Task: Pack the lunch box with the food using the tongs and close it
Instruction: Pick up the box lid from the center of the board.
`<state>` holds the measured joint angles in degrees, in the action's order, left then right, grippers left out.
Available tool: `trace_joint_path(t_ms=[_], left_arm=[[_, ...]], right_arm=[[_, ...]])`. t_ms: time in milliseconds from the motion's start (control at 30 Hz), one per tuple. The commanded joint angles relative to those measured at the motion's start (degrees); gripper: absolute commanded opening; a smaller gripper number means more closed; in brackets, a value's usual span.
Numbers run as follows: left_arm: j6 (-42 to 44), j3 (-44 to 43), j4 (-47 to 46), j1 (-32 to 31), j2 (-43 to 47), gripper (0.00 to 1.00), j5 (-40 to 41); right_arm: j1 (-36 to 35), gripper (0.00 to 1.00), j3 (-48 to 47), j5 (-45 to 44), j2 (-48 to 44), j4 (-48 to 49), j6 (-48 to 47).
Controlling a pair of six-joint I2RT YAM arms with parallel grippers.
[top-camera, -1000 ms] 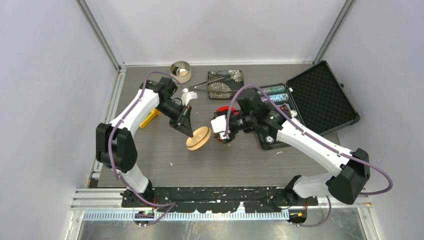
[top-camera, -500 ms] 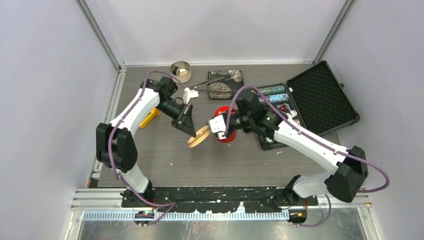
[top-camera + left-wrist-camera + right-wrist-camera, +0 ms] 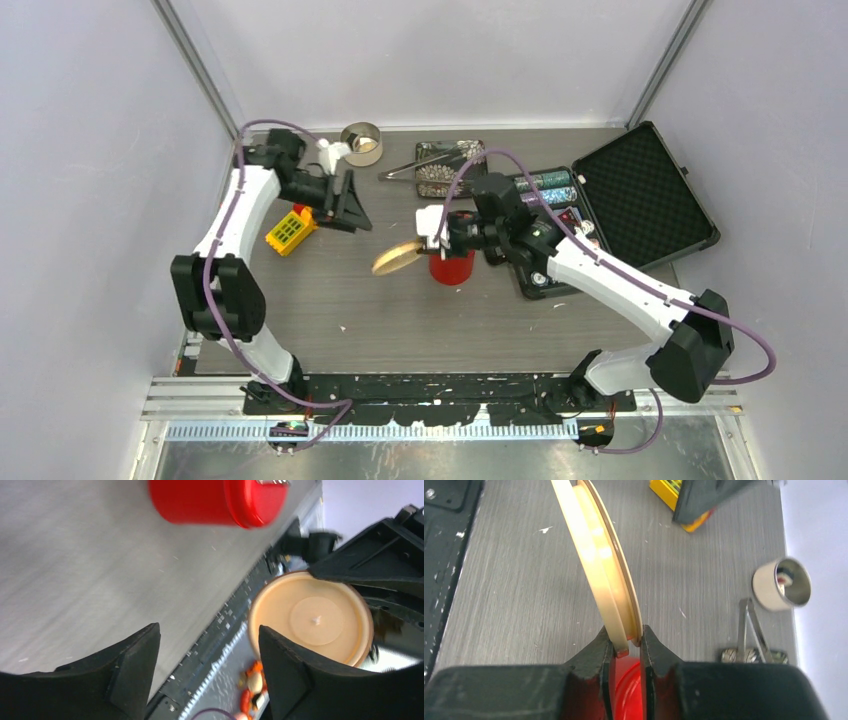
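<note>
My right gripper [image 3: 624, 640] is clenched on the rim of the beige disc lid [image 3: 594, 555], which stands on edge between its 2 fingers, mid-frame in the top view just left of the red canister [image 3: 452, 266]. My left gripper [image 3: 207, 635] hangs released with nothing between its jaws, up at centre-left. I judge the lid is bound for the cream tub [image 3: 362, 143] at the upper middle, well apart from it. To do that well I'd keep the pinch firm, roll the disc flat, centre it over the rim and lower straight before letting go, steering clear of the left arm between them. The tub holds something red and white, too small to name. The canister looks lidded from the left wrist. The tongs [image 3: 425, 162] lie across the patterned tray [image 3: 440, 182], untouched.
</note>
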<state>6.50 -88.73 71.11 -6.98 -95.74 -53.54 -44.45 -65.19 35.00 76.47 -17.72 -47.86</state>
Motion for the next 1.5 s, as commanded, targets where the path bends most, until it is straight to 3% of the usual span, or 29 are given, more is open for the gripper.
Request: trace_joint_path(t_ms=[0, 267, 500, 600, 700, 800, 933, 1167, 1467], left_arm=[[-4.31, -2.23, -12.30, 6.56, 6.74, 0.76, 3.33], [3.48, -1.40, -25.22, 8.64, 17.58, 0.81, 15.01], [16.10, 0.51, -28.34, 8.52, 22.72, 0.80, 10.97], [26.58, 2.43, -28.07, 7.66, 25.08, 0.77, 7.31], [43.98, 7.24, -28.17, 4.48, 29.95, 0.70, 3.45], [55.24, 13.57, -33.52, -0.03, 34.31, 0.63, 5.98], [71.44, 15.81, -32.09, -6.54, 35.34, 0.55, 8.88], [80.07, 18.92, -41.13, -15.40, 33.22, 0.42, 14.57], [87.14, 19.59, -39.63, -16.91, 30.36, 0.38, 16.81]], right_arm=[[4.57, 0.01, -7.39, -4.26, 2.96, 4.25, 19.70], [13.69, 0.01, -21.35, -7.59, 11.72, 2.65, 53.64], [18.62, 0.00, -26.92, -2.58, 17.76, 0.83, 68.90], [19.70, 0.01, -29.31, 1.46, 19.93, -0.64, 72.65], [19.90, 0.00, -31.64, 6.16, 22.18, -1.86, 75.60], [19.88, 0.01, -32.46, 9.48, 23.24, -1.71, 78.07], [19.71, 0.00, -33.66, 14.37, 24.81, -1.67, 80.39], [18.60, 0.01, -32.94, 18.77, 25.43, -0.05, 82.93], [17.95, 0.00, -30.07, 20.22, 23.61, 1.92, 85.44]])
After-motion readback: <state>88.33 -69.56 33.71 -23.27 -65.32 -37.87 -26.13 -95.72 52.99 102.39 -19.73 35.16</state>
